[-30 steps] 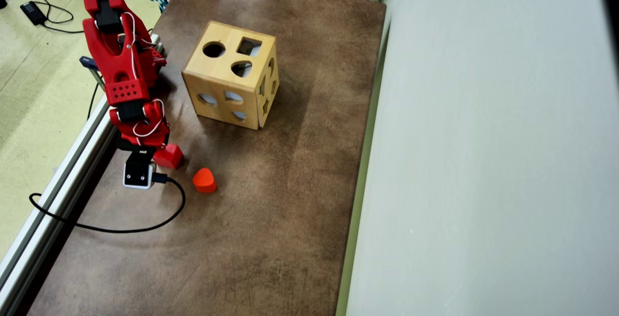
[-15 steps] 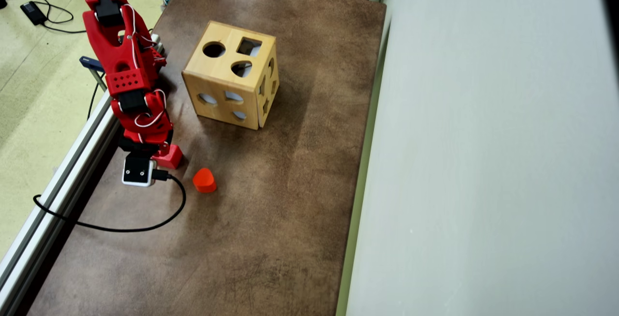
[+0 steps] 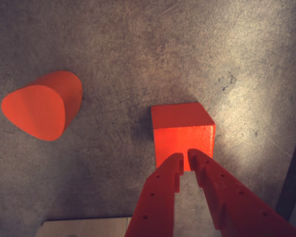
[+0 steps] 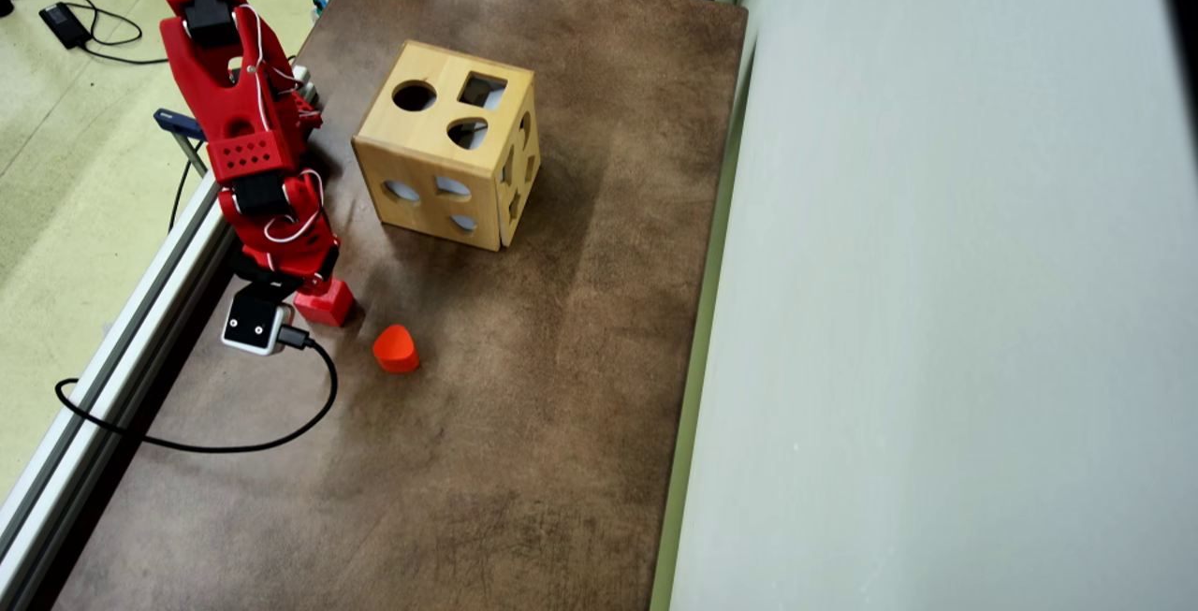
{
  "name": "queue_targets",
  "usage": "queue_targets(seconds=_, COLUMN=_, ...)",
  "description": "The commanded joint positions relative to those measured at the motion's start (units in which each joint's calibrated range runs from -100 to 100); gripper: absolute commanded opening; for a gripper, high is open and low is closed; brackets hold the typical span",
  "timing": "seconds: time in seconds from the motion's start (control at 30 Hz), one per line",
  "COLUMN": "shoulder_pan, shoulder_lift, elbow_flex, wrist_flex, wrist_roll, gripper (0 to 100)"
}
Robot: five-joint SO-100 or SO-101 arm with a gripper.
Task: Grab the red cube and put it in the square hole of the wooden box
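The red cube (image 3: 182, 133) sits on the brown table, at the table's left side in the overhead view (image 4: 326, 302). My red gripper (image 3: 186, 157) comes in from the bottom of the wrist view. Its jaws are almost together with only a thin slit, and the tips overlap the cube's near face without enclosing it. The wooden box (image 4: 447, 157) stands further back on the table, with its square hole (image 4: 482, 90) on the top face. A corner of the box shows at the bottom of the wrist view (image 3: 84, 228).
A red rounded block lies left of the cube in the wrist view (image 3: 42, 104) and right of it in the overhead view (image 4: 395, 349). A white camera module with a black cable (image 4: 253, 323) is mounted on my wrist. A wall (image 4: 936, 312) borders the right side.
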Motion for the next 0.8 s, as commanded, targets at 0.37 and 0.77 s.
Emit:
queue_targets(seconds=0.37, shoulder_pan=-1.0, shoulder_lift=-3.6, elbow_flex=0.8, wrist_flex=3.9, wrist_roll=-2.4, gripper=12)
queue_targets(seconds=0.77, shoulder_pan=-0.2, shoulder_lift=-2.8, elbow_flex=0.9, wrist_flex=8.0, wrist_roll=-2.5, gripper=37)
